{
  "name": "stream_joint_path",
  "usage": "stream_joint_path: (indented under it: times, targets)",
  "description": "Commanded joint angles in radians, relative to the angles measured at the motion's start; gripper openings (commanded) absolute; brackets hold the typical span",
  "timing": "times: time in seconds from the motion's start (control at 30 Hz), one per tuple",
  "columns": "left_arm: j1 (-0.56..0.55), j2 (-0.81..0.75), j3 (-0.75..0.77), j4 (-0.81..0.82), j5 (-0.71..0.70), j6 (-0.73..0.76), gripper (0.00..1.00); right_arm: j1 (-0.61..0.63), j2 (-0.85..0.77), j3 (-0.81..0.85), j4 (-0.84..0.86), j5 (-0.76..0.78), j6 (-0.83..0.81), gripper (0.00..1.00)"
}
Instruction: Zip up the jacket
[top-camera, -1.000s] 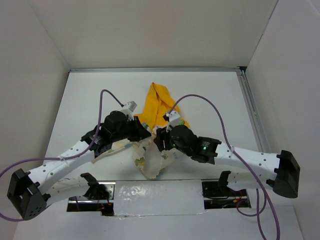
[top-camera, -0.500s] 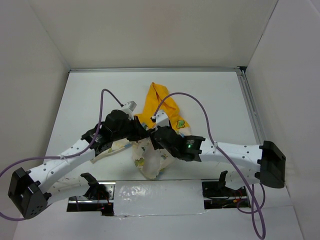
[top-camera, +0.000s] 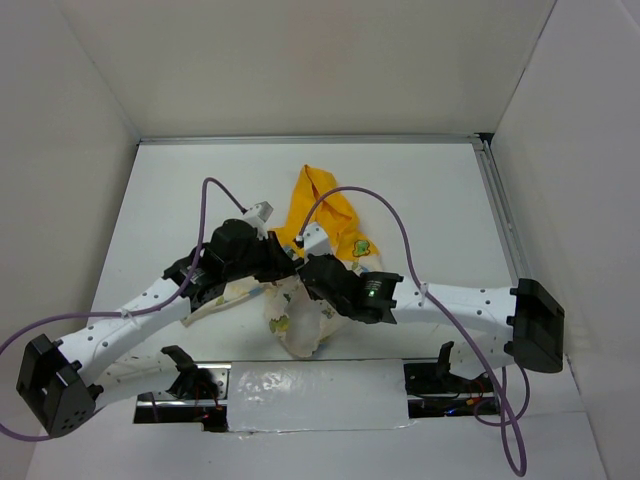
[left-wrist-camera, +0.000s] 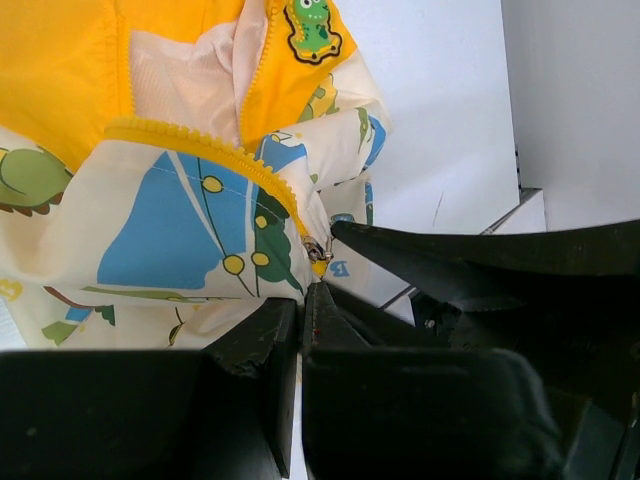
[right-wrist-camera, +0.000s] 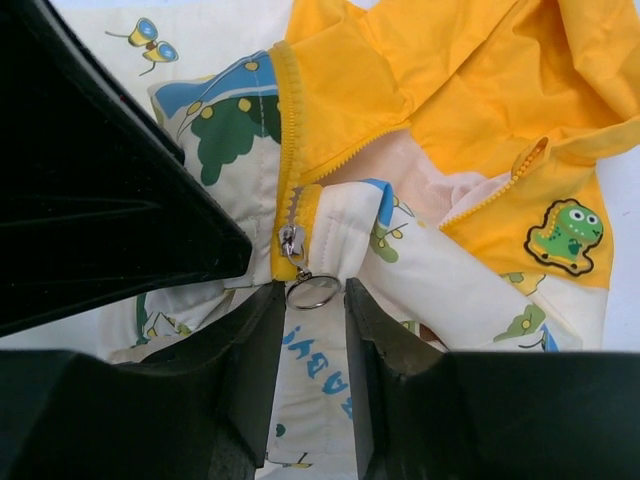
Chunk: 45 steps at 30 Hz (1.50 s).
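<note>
the jacket (top-camera: 296, 322) lies crumpled on the surface (top-camera: 170, 190) between the two arms, with its yellow hood toward the far side. the step in hand looks to be taking hold of the zipper's ring pull (right-wrist-camera: 313, 292), which hangs just below the slider (right-wrist-camera: 291, 240) at the bottom of the yellow teeth. to do it well, the right pincer (right-wrist-camera: 313, 300) should pinch the ring itself and not the cream cloth under it. it should then draw along the line of the teeth toward the hood while the other arm holds the hem taut. a sideways pull would likely snag the slider. the right pincer stands partly open, its fingertips (right-wrist-camera: 268, 300) on either side of the ring and about touching it, with no firm grip showing. the left pincer (left-wrist-camera: 306, 305) is clenched on the jacket's bottom edge, just below the zipper's lower end.
</note>
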Motion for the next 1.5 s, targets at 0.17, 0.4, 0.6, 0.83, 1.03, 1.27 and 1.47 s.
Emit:
stream_joint_path:
  times: [0.17,0.4,0.6,0.83,1.03,1.27,1.47]
  targets:
    - [0.001,0.012,0.035,0.036,0.007,0.032,0.00,0.007,-0.003,0.055,-0.003,0.049,-0.010,0.28]
    - [0.001,0.032,0.037,0.056,0.024,0.072,0.00,0.007,-0.008,0.055,-0.010,0.045,-0.033,0.08]
    - [0.001,0.052,0.042,0.053,0.019,0.139,0.00,0.009,-0.017,0.072,-0.039,0.014,-0.085,0.00]
    - [0.001,0.022,-0.009,0.095,0.102,0.234,0.00,0.012,-0.028,0.049,0.018,0.110,-0.125,0.00]
    - [-0.001,-0.006,-0.072,0.124,0.212,0.241,0.00,-0.009,-0.052,0.050,0.116,0.157,-0.125,0.00]
    - [-0.002,-0.023,-0.100,0.032,0.147,0.173,0.00,-0.046,-0.089,0.039,0.158,0.080,-0.137,0.00]
    - [-0.004,-0.006,-0.017,-0.041,0.048,0.153,0.32,-0.042,-0.091,0.044,0.038,-0.015,-0.053,0.00]
